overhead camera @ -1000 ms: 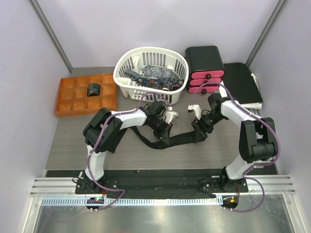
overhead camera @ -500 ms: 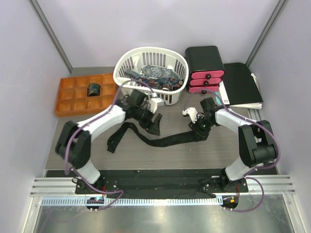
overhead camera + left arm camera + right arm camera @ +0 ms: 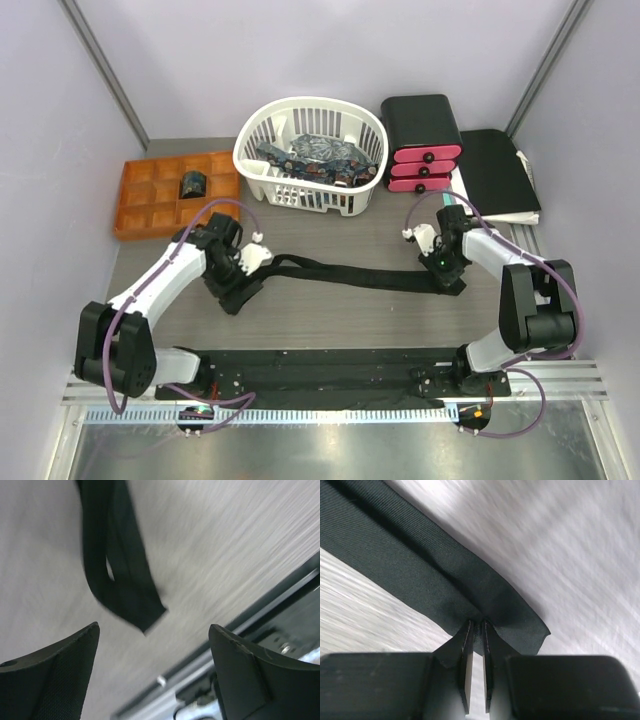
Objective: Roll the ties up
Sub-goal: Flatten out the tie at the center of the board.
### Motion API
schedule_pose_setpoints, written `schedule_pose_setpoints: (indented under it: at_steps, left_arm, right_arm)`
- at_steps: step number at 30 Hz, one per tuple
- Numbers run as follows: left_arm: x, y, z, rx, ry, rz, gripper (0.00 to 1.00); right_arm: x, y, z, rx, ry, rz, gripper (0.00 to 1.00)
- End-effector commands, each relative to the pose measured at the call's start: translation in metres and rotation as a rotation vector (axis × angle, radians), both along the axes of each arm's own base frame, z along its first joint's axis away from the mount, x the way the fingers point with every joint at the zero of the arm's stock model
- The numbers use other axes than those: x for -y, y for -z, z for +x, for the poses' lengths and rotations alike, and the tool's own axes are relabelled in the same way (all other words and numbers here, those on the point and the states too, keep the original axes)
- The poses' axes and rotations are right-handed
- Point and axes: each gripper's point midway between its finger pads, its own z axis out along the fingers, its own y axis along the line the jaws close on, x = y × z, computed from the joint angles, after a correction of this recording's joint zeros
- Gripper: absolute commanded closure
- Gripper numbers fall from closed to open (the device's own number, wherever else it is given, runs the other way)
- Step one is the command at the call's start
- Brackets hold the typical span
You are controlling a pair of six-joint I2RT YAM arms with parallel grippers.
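A plain black tie (image 3: 350, 272) lies stretched out flat across the table's middle. My right gripper (image 3: 447, 275) is at its right end. In the right wrist view the jaws of the right gripper (image 3: 477, 627) pinch a fold of the tie (image 3: 420, 565) near its tip. My left gripper (image 3: 243, 283) hovers by the tie's left end, open. In the left wrist view nothing lies between the spread jaws of the left gripper (image 3: 152, 645), and the tie's doubled end (image 3: 125, 595) rests on the table ahead. A rolled tie (image 3: 191, 184) sits in the orange tray (image 3: 150, 205). Patterned ties (image 3: 320, 152) fill the white basket (image 3: 262, 125).
A black box with pink drawers (image 3: 422, 150) stands right of the basket. A flat black folder (image 3: 495, 170) lies beyond it at the back right. A metal rail (image 3: 320, 365) runs along the table's near edge, just behind the left gripper.
My left gripper let go of the tie, opened wide and swung left. My right gripper closed on the tie's other end and drew it right, pulling the tie straight.
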Motion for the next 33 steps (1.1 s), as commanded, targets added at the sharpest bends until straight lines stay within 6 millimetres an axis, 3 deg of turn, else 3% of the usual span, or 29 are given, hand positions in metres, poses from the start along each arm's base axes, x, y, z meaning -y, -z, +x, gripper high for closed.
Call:
schedule_pose_setpoints:
  at_steps: [1, 8, 13, 17, 21, 23, 24, 27, 30, 33]
  left_arm:
    - [-0.048, 0.013, -0.022, -0.024, 0.022, 0.189, 0.09]
    - [-0.046, 0.035, -0.003, 0.026, 0.031, 0.191, 0.15]
    - [-0.019, 0.032, 0.027, 0.089, 0.073, 0.053, 0.23]
    - [-0.001, 0.037, 0.027, 0.054, 0.119, -0.037, 0.25]
    - [-0.010, 0.045, 0.029, 0.025, 0.177, 0.013, 0.59]
    - [-0.020, 0.038, 0.016, -0.040, 0.235, 0.037, 0.74]
    - [-0.026, 0.025, 0.024, -0.012, 0.306, 0.041, 0.76]
    - [-0.038, -0.007, 0.014, -0.057, 0.447, 0.062, 0.87]
    - [-0.044, -0.037, 0.009, -0.069, 0.517, 0.085, 0.92]
    - [-0.048, -0.048, 0.013, -0.057, 0.571, 0.106, 0.93]
  right_arm:
    - [0.032, 0.007, -0.032, -0.139, 0.022, -0.104, 0.84]
    - [0.034, 0.012, -0.024, -0.169, 0.033, -0.099, 0.84]
    - [0.037, 0.013, -0.020, -0.176, 0.029, -0.106, 0.85]
    - [0.039, 0.014, -0.020, -0.184, 0.035, -0.109, 0.85]
    - [0.041, 0.016, -0.020, -0.200, 0.024, -0.110, 0.92]
    - [0.047, 0.016, -0.020, -0.208, 0.017, -0.145, 0.96]
    - [0.049, 0.015, -0.018, -0.206, 0.010, -0.148, 0.97]
    - [0.056, 0.013, -0.019, -0.222, 0.018, -0.149, 0.99]
    - [0.058, 0.011, -0.025, -0.240, -0.005, -0.150, 0.99]
    - [0.056, 0.011, -0.025, -0.248, -0.028, -0.141, 0.99]
